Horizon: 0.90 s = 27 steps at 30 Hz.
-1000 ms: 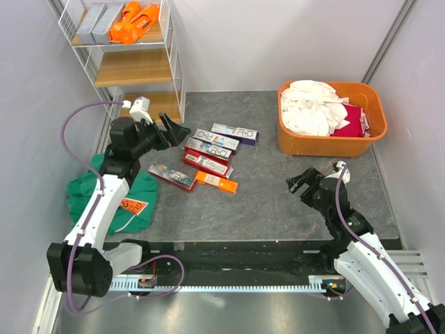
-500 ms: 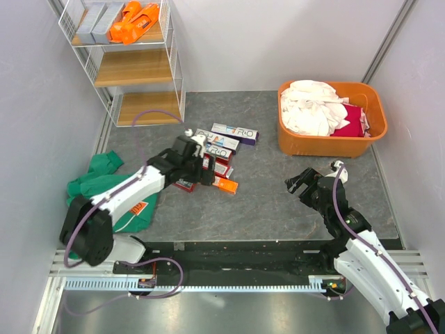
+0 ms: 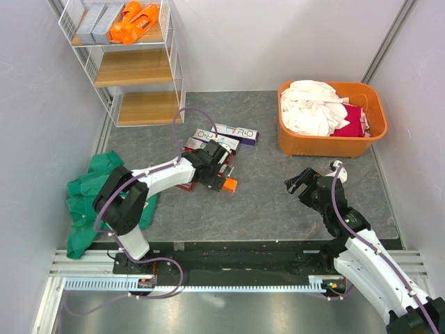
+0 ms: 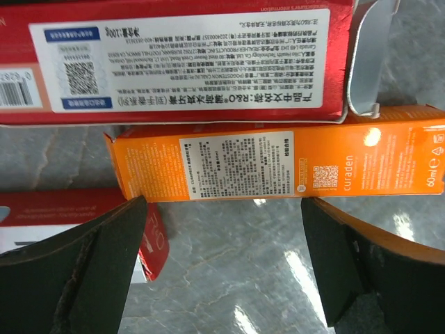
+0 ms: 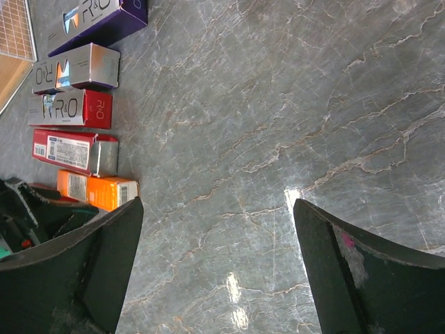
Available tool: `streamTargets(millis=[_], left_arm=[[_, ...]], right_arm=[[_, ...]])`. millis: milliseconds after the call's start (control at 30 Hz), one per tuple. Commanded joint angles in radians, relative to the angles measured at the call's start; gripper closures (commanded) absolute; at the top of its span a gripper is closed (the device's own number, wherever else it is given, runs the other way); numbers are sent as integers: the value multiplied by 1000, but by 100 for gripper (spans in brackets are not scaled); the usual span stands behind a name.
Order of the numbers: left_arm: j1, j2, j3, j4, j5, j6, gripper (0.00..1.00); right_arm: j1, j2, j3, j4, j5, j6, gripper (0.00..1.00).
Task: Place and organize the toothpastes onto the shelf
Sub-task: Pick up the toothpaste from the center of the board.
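Several toothpaste cartons lie in a row on the grey floor: a purple and white one [image 3: 235,132], silver and red ones, and an orange one [image 3: 227,184] at the near end. My left gripper [image 3: 217,174] is open and low over that end. In the left wrist view the orange carton [image 4: 278,163] lies just beyond the open gripper [image 4: 222,268], with a red carton [image 4: 181,62] behind it. The shelf [image 3: 139,67] stands at the far left; its top tier holds silver cartons [image 3: 94,22] and orange items [image 3: 132,21]. My right gripper [image 3: 297,182] is open and empty over bare floor [image 5: 215,271].
An orange tub [image 3: 327,142] of laundry stands at the far right. A green cloth [image 3: 87,184] lies at the left, under the left arm. The right wrist view shows the carton row, with the orange carton [image 5: 97,189] nearest the left gripper. Grey walls close both sides.
My left arm has swung from in front of the shelf down and right to the cartons on the floor. The right arm has hardly moved.
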Motion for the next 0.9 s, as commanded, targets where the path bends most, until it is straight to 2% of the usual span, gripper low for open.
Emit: streamTargets(millis=[0, 533, 767, 867], left_arm=[[-13, 46, 53, 35, -124, 77, 0], [-78, 103, 69, 124, -239, 172, 0], [-122, 46, 35, 155, -332, 179, 1], [-125, 31, 6, 204, -330, 198, 1]], right_arm=[[1, 7, -2, 27, 2, -22, 3], [1, 30, 5, 27, 13, -32, 2], [1, 34, 4, 27, 11, -37, 2], [1, 37, 1, 29, 15, -34, 2]])
